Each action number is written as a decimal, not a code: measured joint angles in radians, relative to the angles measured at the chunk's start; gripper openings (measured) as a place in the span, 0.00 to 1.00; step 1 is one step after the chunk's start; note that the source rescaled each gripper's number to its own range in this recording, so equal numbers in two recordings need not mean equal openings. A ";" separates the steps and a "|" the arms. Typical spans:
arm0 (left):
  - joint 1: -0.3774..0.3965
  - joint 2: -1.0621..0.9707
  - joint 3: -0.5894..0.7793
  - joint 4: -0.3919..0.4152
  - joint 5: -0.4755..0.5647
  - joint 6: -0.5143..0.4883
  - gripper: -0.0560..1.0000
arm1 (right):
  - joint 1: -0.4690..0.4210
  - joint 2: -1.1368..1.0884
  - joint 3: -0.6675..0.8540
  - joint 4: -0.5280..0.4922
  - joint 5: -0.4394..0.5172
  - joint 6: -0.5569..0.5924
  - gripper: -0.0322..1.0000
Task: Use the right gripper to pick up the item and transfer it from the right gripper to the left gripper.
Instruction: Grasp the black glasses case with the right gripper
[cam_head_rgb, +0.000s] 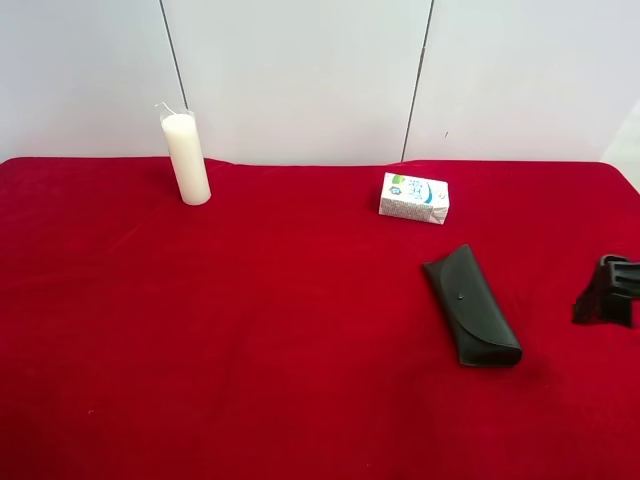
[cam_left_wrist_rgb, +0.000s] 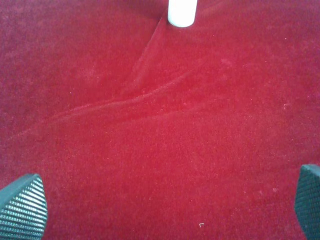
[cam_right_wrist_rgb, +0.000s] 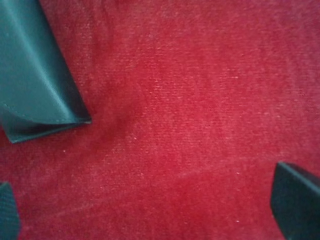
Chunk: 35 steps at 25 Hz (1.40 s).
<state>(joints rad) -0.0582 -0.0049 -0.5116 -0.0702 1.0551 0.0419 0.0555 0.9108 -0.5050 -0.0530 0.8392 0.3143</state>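
Jaws on your right gripper (cam_right_wrist_rgb: 152, 210) stood wide, well above the bench (cam_head_rgb: 250, 350), with the item (cam_head_rgb: 471, 306) lying flat below and to one side of them, ungrasped. You needed to centre across its narrow width before closing. Left gripper (cam_left_wrist_rgb: 165, 205) jaws also gaped, empty.

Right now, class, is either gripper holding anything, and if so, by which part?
Nothing is held. The right gripper and the left gripper are both open over the red cloth; the glasses case lies flat on it, ungripped.
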 joint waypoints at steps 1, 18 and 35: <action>0.000 0.000 0.000 0.000 0.000 0.000 1.00 | 0.000 0.012 0.000 0.000 -0.014 0.000 1.00; 0.000 0.000 0.000 0.000 0.000 0.000 1.00 | 0.059 0.397 0.000 0.015 -0.440 -0.019 1.00; 0.000 0.000 0.000 0.000 0.000 0.000 1.00 | 0.156 0.708 -0.011 0.024 -0.735 -0.020 1.00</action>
<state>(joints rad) -0.0582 -0.0049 -0.5116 -0.0702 1.0551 0.0419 0.2110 1.6189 -0.5159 -0.0290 0.1045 0.2948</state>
